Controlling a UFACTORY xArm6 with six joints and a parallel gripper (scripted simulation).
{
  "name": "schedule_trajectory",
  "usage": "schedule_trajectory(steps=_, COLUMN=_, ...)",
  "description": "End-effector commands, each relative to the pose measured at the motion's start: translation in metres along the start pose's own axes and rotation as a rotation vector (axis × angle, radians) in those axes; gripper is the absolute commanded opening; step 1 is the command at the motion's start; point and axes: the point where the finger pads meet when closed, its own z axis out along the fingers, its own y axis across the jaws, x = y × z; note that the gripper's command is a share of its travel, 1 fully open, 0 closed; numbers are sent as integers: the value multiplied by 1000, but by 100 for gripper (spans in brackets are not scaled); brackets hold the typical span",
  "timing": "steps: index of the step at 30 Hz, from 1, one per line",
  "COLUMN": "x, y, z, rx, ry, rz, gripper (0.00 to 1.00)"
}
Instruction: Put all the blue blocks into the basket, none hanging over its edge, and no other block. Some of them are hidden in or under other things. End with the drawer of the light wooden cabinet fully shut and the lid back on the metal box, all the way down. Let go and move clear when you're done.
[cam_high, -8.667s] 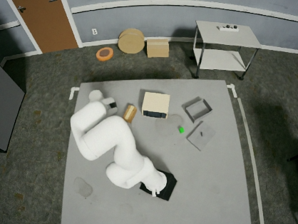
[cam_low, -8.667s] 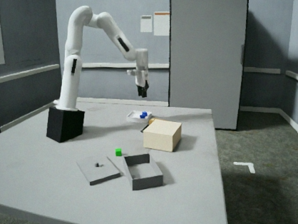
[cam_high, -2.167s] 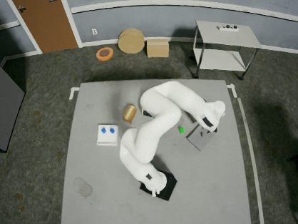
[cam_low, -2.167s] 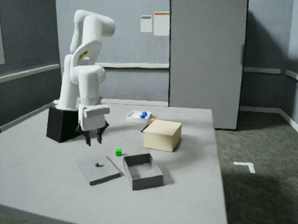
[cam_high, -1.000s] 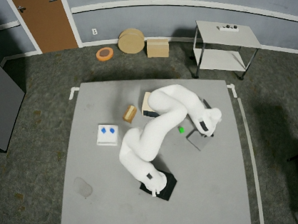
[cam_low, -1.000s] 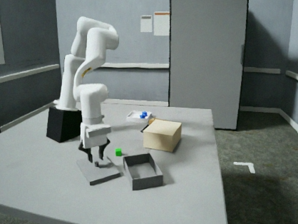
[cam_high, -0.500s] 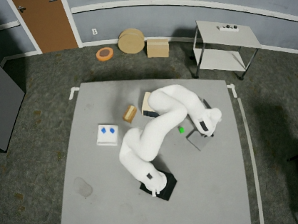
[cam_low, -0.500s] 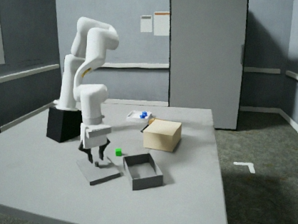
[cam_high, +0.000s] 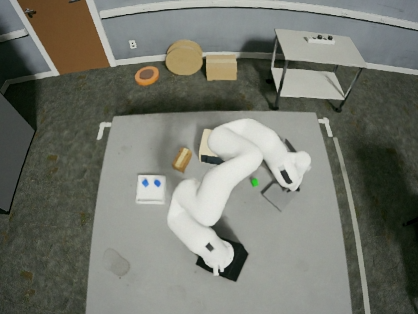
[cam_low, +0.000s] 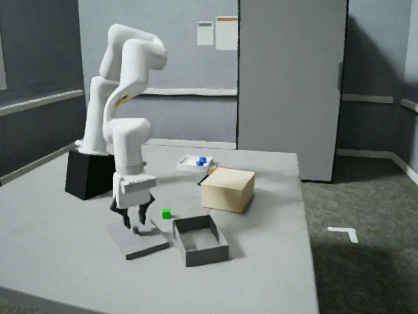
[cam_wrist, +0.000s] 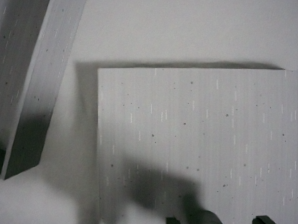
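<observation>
Claw (cam_low: 135, 226) (cam_wrist: 232, 220) fingers were partly open, with the lid's little knob (cam_low: 135, 230) low between them. Seen from outside, the flat gray lid (cam_high: 279, 197) (cam_low: 140, 242) (cam_wrist: 200, 110) lay near, left of the metal box (cam_low: 206, 257) (cam_wrist: 37, 100). Two blue blocks (cam_high: 157, 183) (cam_low: 202, 160) sat in the far white basket (cam_high: 151, 197) (cam_low: 186, 163).

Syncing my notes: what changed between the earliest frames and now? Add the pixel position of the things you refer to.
The claw (cam_low: 135, 222) went from above the white basket (cam_high: 151, 201) (cam_low: 186, 169) to astride the lid's knob (cam_low: 135, 230), fingers apart. No grasp visible. Lid (cam_high: 280, 198) (cam_low: 140, 244) (cam_wrist: 150, 115), metal box (cam_low: 207, 259) and green block (cam_high: 254, 182) (cam_low: 166, 213) stayed put.
</observation>
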Motion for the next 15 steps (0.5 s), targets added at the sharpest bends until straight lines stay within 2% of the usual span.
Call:
schedule_trajectory(steps=1, x=2, y=0, z=-1, rx=0, ry=4, rz=0, gripper=44)
schedule_trajectory(steps=15, x=2, y=0, z=3, rx=0, ry=4, rz=0, gripper=44)
